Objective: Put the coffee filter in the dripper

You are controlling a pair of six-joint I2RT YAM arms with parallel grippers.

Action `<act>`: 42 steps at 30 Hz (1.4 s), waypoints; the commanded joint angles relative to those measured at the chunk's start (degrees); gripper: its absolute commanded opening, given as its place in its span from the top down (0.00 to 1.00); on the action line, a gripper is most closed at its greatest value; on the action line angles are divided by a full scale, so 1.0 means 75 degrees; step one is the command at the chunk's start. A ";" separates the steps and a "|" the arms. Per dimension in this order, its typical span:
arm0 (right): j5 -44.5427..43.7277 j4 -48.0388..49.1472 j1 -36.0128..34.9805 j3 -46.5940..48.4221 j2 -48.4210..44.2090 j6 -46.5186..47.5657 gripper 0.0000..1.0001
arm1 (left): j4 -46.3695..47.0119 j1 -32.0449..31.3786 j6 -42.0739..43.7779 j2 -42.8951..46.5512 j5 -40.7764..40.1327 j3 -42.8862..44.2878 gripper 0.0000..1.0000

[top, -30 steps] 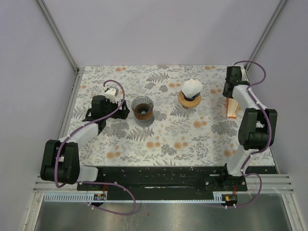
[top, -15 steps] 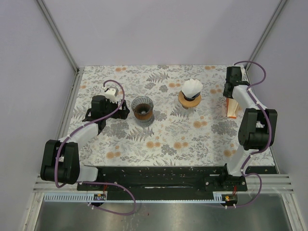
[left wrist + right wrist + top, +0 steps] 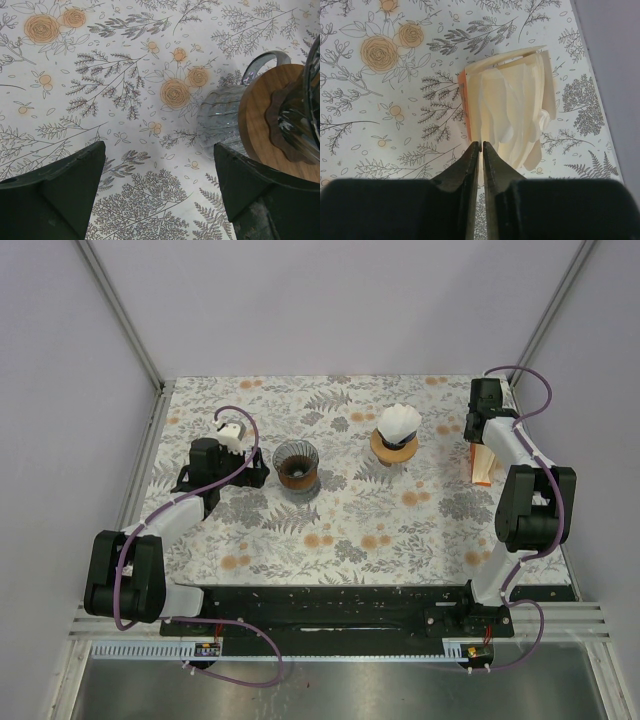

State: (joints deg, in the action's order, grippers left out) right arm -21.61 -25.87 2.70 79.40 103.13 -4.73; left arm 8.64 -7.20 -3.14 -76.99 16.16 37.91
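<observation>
- The left gripper (image 3: 159, 150) has its two dark fingers (image 3: 65, 190) spread wide apart, and there is nothing between them but the flower-and-fern printed tablecloth (image 3: 100, 90).
- Just to the right of that gripper in the left wrist view stands the smoky grey ribbed glass dripper with a round wooden collar (image 3: 265, 115). It is close to the right finger, but the view does not show whether they touch.
- From above, the same dripper (image 3: 296, 466) sits left of the table's centre. It is upright and has no paper in it, and the left gripper (image 3: 258, 472) is just beside it on its left.
- The right gripper (image 3: 480, 146) has its fingers (image 3: 470, 170) closed down to a thin slit, with a pale strip of paper showing in the gap. They hover above the near edge of the stack of cream paper coffee filters (image 3: 515, 115).
- The stack lies in an orange packet (image 3: 464, 100) near the right edge of the cloth, with its sheets fanned loosely.
- In the overhead view the right gripper (image 3: 478, 436) is over that packet (image 3: 483, 465) at the far right, well apart from the empty dripper.
- Between the two arms stands a second dripper with a wooden collar (image 3: 395, 448), which has a white fluted filter (image 3: 398, 421) in it.
</observation>
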 commanded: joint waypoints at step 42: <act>0.0150 0.0250 -0.0008 -0.0297 -0.0872 0.0127 1.00 | 0.0066 0.0058 -0.0109 -0.0024 0.0341 0.0371 0.07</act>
State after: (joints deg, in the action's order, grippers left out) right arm -21.30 -24.08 2.72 77.32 99.96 -2.72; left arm 7.05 -7.16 -3.51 -77.62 17.19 38.54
